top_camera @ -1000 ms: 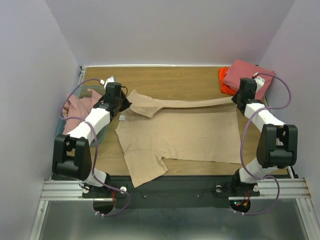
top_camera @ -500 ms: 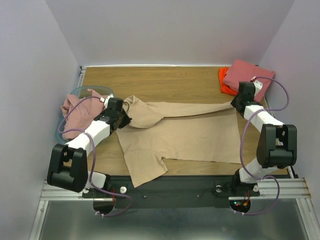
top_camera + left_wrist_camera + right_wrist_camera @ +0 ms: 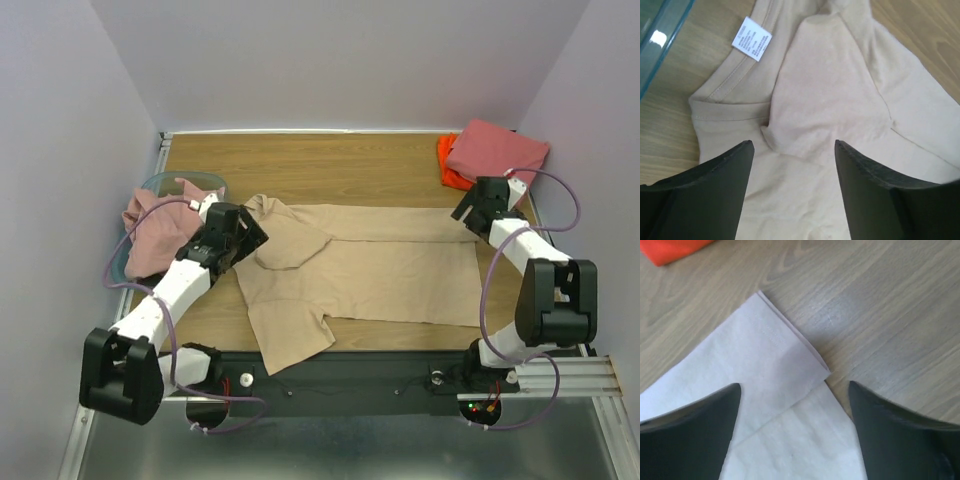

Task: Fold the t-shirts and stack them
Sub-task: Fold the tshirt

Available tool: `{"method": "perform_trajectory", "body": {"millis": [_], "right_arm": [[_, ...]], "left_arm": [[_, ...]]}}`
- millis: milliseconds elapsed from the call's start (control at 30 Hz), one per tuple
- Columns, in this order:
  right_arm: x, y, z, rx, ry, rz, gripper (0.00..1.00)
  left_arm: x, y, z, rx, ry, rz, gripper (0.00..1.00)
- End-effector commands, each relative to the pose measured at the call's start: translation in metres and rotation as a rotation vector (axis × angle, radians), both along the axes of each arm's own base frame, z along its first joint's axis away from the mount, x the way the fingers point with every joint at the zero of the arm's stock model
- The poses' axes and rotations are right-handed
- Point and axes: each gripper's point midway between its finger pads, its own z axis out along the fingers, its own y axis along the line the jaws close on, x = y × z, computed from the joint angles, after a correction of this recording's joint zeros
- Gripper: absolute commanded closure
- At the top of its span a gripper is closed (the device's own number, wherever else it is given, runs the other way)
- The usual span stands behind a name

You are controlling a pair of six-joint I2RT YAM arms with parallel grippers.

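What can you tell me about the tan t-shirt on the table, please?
Soft, plain cotton by its look, the tan t-shirt lies on the wooden table, collar to the left with a white label showing, its far edge folded toward the near side. One short sleeve lies folded onto the body; the other juts toward the near edge. The open left hand and right hand hover over it, gripping nothing.

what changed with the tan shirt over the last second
The left tool and right tool brought the raised far edge of the tan t-shirt down and toward the near side, laid it flat as a fold, then opened and let go. The left arm swung nearer. The pink shirt in the teal bin, the red shirt and the orange shirt stayed put.
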Motion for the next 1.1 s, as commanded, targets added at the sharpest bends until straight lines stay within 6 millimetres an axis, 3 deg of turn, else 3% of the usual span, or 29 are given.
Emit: {"method": "perform_trajectory", "body": {"millis": [0, 100, 167, 200, 233, 433, 533, 600, 667, 833, 1067], "right_arm": [[0.015, 0.001, 0.06, 0.001, -0.146, 0.014, 0.0], [0.025, 0.027, 0.074, 0.091, -0.195, 0.137, 0.0], [0.038, 0.051, 0.072, 0.17, -0.2, 0.253, 0.0], [0.047, 0.063, 0.064, 0.215, -0.185, 0.306, 0.0], [0.047, 0.067, 0.064, 0.221, -0.184, 0.323, 0.0], [0.074, 0.082, 0.025, 0.234, -0.09, 0.409, 0.0], [0.084, 0.079, -0.003, 0.233, -0.03, 0.403, 0.0], [0.085, 0.079, -0.025, 0.239, 0.019, 0.398, 0.0], [0.086, 0.078, -0.034, 0.233, 0.04, 0.413, 0.0], [0.089, 0.06, -0.053, 0.167, 0.088, 0.347, 0.0], [0.106, 0.043, -0.059, 0.092, 0.094, 0.285, 0.0]], "left_arm": [[0.015, -0.007, 0.055, -0.002, -0.153, -0.018, 0.16], [0.035, -0.02, 0.076, 0.0, -0.209, -0.058, 0.13], [0.053, -0.034, 0.074, -0.005, -0.205, -0.106, 0.11], [0.073, -0.047, 0.074, -0.014, -0.231, -0.156, 0.11], [0.073, -0.047, 0.074, -0.008, -0.232, -0.161, 0.11], [0.142, -0.077, 0.028, 0.028, -0.132, -0.221, 0.1], [0.165, -0.077, 0.001, 0.062, -0.077, -0.21, 0.11], [0.169, -0.067, -0.016, 0.099, -0.02, -0.17, 0.11], [0.175, -0.05, -0.034, 0.152, 0.013, -0.082, 0.11], [0.18, -0.034, -0.073, 0.128, 0.092, -0.027, 0.11], [0.21, -0.036, -0.07, 0.112, 0.086, -0.03, 0.11]]}}
